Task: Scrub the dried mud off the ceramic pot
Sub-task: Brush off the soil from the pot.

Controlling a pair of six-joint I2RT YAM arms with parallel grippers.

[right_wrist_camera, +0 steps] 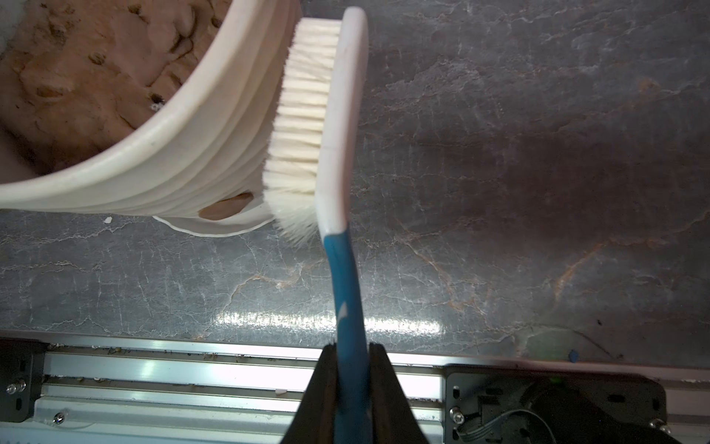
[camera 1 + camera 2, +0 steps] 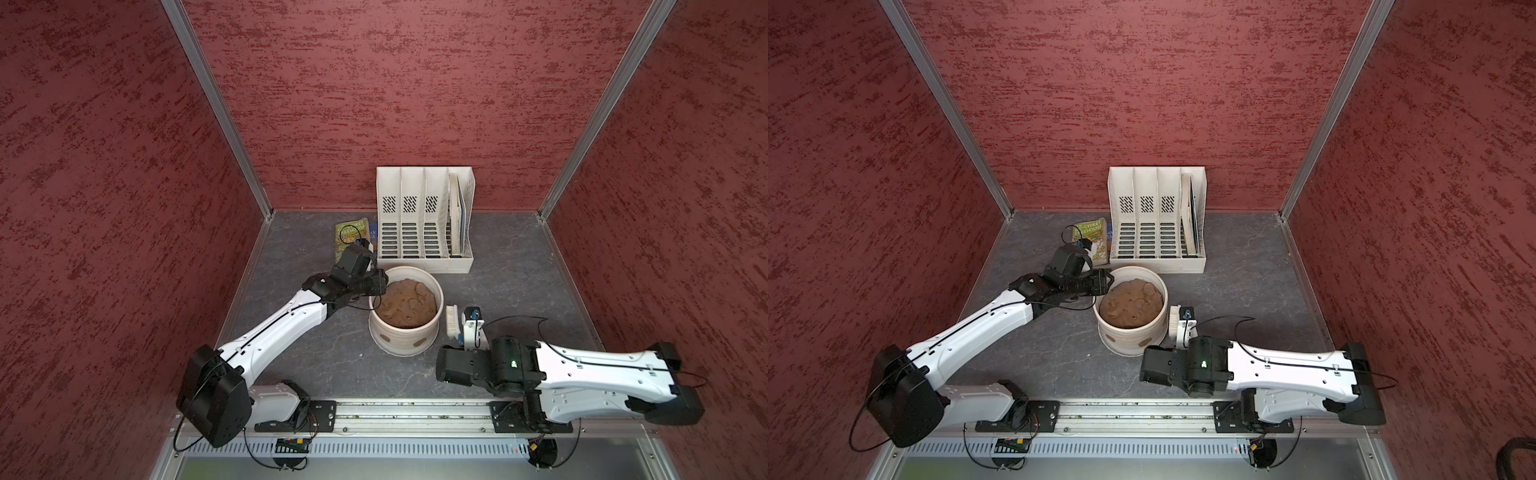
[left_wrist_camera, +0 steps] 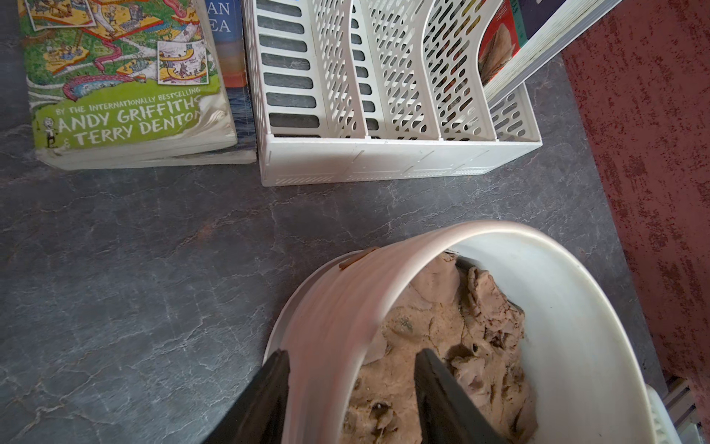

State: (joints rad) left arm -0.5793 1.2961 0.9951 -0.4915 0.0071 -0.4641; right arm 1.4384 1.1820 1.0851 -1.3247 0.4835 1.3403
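Observation:
The cream ceramic pot stands mid-table, filled with lumpy brown soil. Dried mud shows as small brown patches on its front wall, near its rim and low beside the bristles. My left gripper straddles the pot's left rim, open. One finger lies against the outside wall; the other hangs over the soil, clear of the wall. My right gripper is shut on the blue handle of a white brush, its bristles just short of the pot's right wall.
A white slotted file rack stands behind the pot, with a book in its right slot. Two books lie left of the rack. The arms' metal rail runs along the front edge. Red walls close three sides.

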